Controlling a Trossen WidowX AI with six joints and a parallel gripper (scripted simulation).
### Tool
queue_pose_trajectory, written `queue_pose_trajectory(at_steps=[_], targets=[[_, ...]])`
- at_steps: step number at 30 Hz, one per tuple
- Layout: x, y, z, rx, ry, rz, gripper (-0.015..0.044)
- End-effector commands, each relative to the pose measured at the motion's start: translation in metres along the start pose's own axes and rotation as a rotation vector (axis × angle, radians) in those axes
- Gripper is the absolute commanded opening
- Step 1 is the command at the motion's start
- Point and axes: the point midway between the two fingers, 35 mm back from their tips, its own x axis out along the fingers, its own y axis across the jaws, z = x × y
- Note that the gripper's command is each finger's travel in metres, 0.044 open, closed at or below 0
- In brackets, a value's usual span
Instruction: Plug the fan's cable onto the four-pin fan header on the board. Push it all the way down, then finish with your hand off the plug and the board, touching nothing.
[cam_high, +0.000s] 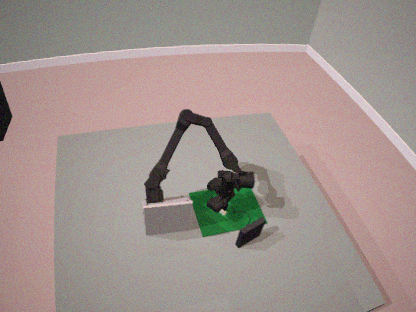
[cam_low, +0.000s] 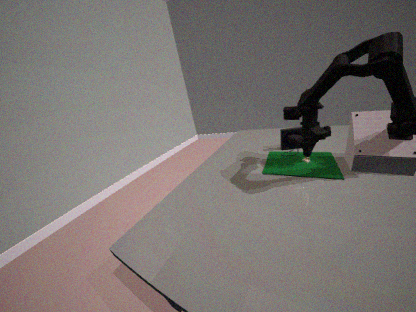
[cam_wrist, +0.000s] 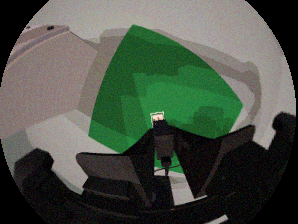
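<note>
The green board (cam_high: 210, 228) (cam_low: 327, 170) (cam_wrist: 112, 90) lies flat on the grey surface. My gripper (cam_high: 218, 206) (cam_low: 308, 153) (cam_wrist: 160, 130) points down over it and is shut on the black plug (cam_wrist: 164, 146). The small pale header (cam_high: 223, 212) (cam_low: 306, 160) (cam_wrist: 157, 117) shows just beyond the plug's front end in the wrist view, close to the fingertips. Whether the plug touches the header, and its height over it, cannot be told. The thin cable (cam_wrist: 172, 169) trails from the plug's rear. The dark square fan (cam_high: 251, 232) (cam_low: 291, 139) stands beside the board.
A pale box (cam_high: 168, 218) (cam_low: 372, 135) (cam_wrist: 47, 85) stands close to the board, on the side of the arm's base. The fan stands upright at the board's opposite edge. The arm's shadow falls across the board and the grey surface.
</note>
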Motion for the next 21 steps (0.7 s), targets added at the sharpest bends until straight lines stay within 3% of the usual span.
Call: queue_pose_trajectory(at_steps=[1, 21], targets=[[0.0007, -0.0008, -0.0003, 0.003, -0.002, -0.001, 0.0], [0.003, -0.0004, 0.0001, 0.003, -0.003, -0.001, 0.0]])
